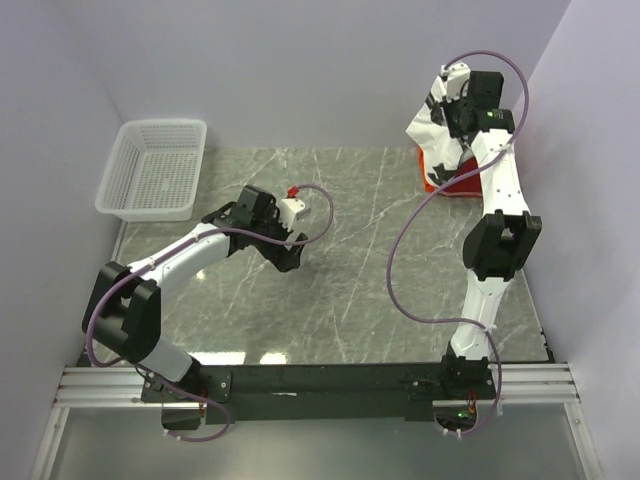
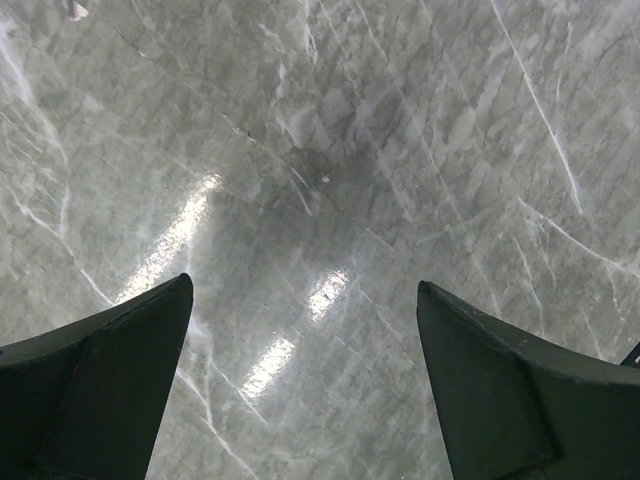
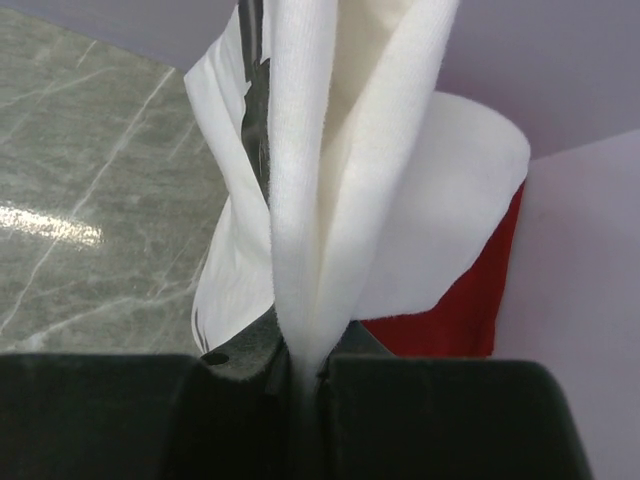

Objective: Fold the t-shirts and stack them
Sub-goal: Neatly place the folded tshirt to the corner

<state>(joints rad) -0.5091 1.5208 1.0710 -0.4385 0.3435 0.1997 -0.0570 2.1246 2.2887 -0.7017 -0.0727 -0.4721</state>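
Note:
My right gripper (image 1: 452, 92) is shut on the white t-shirt (image 1: 428, 122) and holds it up at the far right corner, the cloth hanging down. In the right wrist view the white t-shirt (image 3: 330, 170) is pinched between my fingers (image 3: 250, 360). The red t-shirt (image 1: 450, 180) lies on the table under it, mostly hidden; it also shows in the right wrist view (image 3: 460, 310). My left gripper (image 1: 285, 255) is open and empty over bare marble near the table's middle, its fingertips (image 2: 150, 320) wide apart.
A white mesh basket (image 1: 155, 168) stands at the far left of the grey marble table (image 1: 340, 290). Walls close in at the back and right. The right arm's cable loops over the table's right half.

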